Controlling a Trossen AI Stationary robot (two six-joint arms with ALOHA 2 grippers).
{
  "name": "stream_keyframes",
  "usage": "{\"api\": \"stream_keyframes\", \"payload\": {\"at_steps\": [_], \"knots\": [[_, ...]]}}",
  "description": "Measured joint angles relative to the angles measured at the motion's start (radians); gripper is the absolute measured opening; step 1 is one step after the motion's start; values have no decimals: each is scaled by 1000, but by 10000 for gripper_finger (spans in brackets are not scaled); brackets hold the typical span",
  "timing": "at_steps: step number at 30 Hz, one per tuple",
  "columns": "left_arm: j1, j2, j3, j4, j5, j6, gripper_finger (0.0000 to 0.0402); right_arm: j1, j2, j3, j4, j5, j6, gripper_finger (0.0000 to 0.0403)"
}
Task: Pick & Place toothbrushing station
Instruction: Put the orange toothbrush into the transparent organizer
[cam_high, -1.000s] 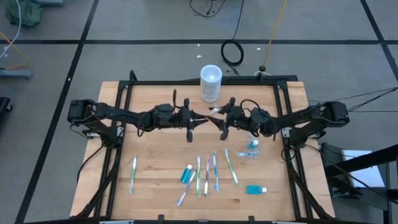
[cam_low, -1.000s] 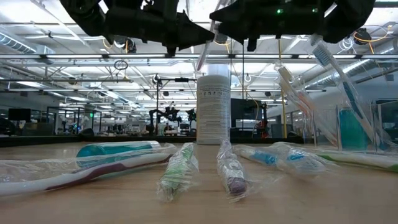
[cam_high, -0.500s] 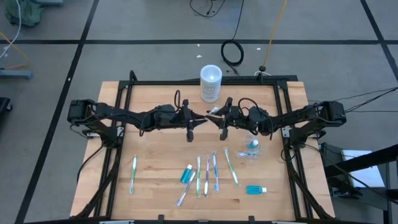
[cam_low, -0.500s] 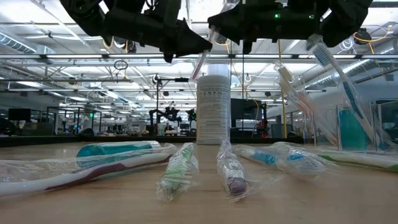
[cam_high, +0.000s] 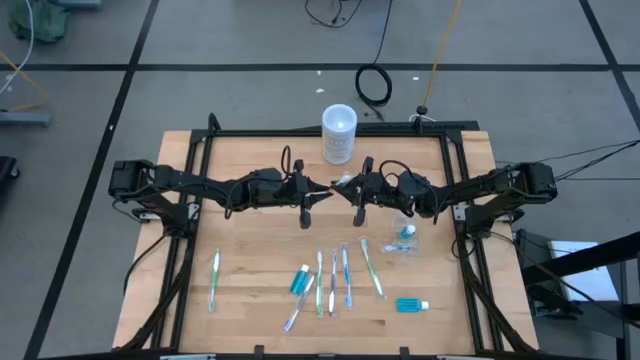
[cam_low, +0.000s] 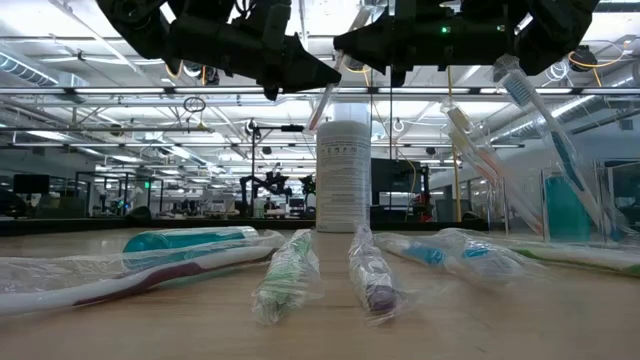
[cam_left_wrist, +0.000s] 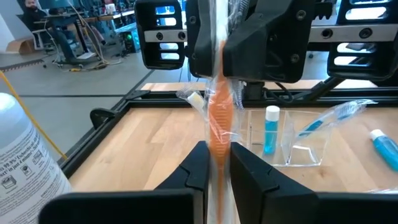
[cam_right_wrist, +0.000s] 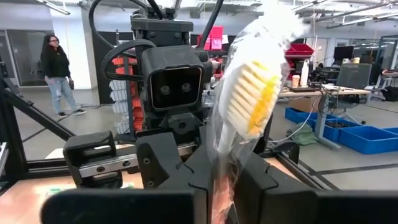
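Note:
An orange toothbrush (cam_left_wrist: 219, 124) in a clear wrapper hangs steeply tilted above the table's middle, between my two arms. My left gripper (cam_high: 322, 189) is shut on its handle. My right gripper (cam_high: 347, 188) is shut on it higher up, under the white and yellow bristles (cam_right_wrist: 252, 99). Toward the right stands the clear cup (cam_high: 403, 240), holding a teal tube (cam_left_wrist: 271, 127) and a blue toothbrush (cam_left_wrist: 329, 118). Several wrapped toothbrushes (cam_high: 333, 278) and two teal tubes (cam_high: 300, 280) (cam_high: 411, 305) lie flat near the front. My left gripper pinches the orange handle (cam_left_wrist: 219, 155) between its two fingers, coming level from the table's left and lying across the brush. The brush is clear of the table, its lower end (cam_low: 312, 125) hanging below the fingers. My right gripper pinches the wrapped brush just below its head (cam_right_wrist: 221, 177) between its two fingers, coming about level from the table's right, across the brush. The head stands above the fingers, and the wrapper is bunched around it.
A frosted container with a white lid (cam_high: 339, 133) stands at the far edge, just behind the grippers. One toothbrush (cam_high: 214, 280) lies alone at the front left. A black frame (cam_high: 320, 130) runs around the wooden table.
My right gripper has shut on the upper part of the toothbrush, which my left gripper has kept holding in place. The brush stays tilted and clear of the table.

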Motion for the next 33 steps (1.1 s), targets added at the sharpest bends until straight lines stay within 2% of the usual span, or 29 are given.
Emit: {"api": "stream_keyframes", "payload": {"at_steps": [4, 9, 12, 16, 21, 24, 29, 33], "knots": [[2, 0, 0, -4, 62, -38, 71, 1, 0, 0, -8, -7, -7, 12], [0, 0, 0, -58, 63, -70, 150, 2, -24, -1, -151, -1, -2, 24], [0, -15, 0, -92, 50, -122, 192, 4, -91, -2, -255, 2, 3, 25], [0, -99, 1, -187, 80, -140, 229, 48, -237, -1, -424, 1, -8, 12], [0, -221, 1, -376, 31, -94, 252, 160, -453, -1, -678, 6, 69, 19], [1, -261, 1, -428, -7, -92, 256, 229, -585, 6, -798, 30, 135, 25], [0, -265, 1, -437, -18, -91, 257, 308, -778, 62, -1117, 56, 258, 12], [0, -246, 1, -449, -18, -98, 258, 366, -862, 64, -1365, 55, 381, 15]]}}
